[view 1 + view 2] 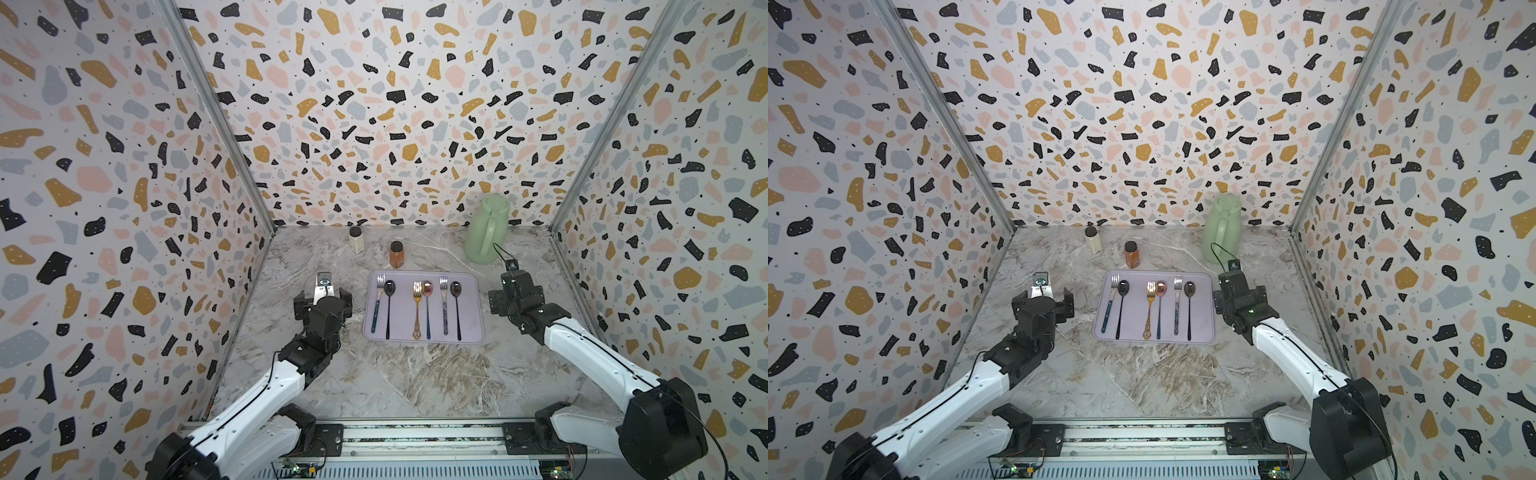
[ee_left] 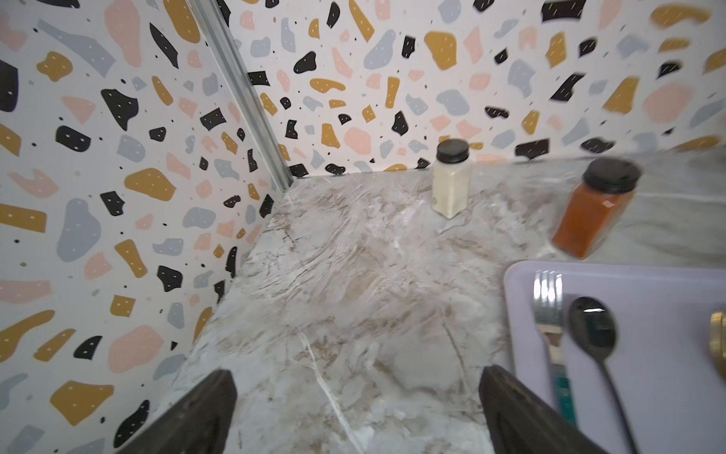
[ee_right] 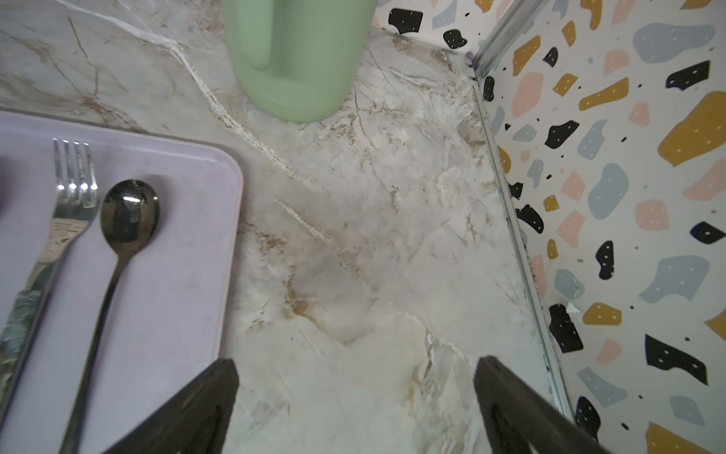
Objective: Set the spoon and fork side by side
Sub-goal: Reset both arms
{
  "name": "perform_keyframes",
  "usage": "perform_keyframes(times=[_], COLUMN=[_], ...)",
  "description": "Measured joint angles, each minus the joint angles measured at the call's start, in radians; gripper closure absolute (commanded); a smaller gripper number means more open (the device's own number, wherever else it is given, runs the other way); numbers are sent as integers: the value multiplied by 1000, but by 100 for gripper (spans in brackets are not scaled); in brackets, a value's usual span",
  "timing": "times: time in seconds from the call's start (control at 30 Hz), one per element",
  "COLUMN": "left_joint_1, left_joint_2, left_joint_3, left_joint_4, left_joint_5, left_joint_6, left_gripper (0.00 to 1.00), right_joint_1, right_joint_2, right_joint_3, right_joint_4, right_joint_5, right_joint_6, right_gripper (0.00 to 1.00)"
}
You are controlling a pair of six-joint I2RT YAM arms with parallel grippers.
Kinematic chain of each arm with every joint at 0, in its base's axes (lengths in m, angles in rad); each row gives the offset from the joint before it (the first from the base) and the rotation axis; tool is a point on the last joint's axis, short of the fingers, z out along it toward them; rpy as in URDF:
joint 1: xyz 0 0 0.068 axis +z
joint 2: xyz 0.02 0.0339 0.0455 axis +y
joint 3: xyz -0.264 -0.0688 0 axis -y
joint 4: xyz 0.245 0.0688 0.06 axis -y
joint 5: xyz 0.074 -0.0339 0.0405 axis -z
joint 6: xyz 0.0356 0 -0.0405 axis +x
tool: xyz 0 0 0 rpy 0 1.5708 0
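L pincer [image 2: 355, 397] & R pincer [image 3: 355, 389] both wide open, empty, over counter [image 1: 415, 374] flanking tray [image 1: 471, 307]. On it fork [image 1: 444, 286] & spoon [image 1: 456, 289] lie paired. Risk: I clip tray moving off, pairs scatter.

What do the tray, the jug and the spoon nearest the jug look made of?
Tray: likely plastic, matte lilac, with a soft rounded rim and no glare.
Jug: probably plastic, matte pale green, with a moulded handle.
Spoon: metal with a dark polished finish; its bowl shows mirror-like reflections.
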Motion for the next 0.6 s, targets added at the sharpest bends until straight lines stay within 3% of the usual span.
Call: perform_keyframes(times=[0.2, 0.6], left_joint_1=[158, 180], left_joint_2=[139, 234], left_joint_3=[-106, -126], left_joint_4=[243, 425], left_joint_5=[57, 169], left_joint_6=[74, 99], left_gripper=[0, 0], right_joint_1=[-133, -266], right_joint_2=[78, 272], right_joint_3=[-143, -215], right_joint_4=[337, 657], right_joint_5=[-5, -120], right_joint_6=[-93, -117], right_gripper=[1, 0])
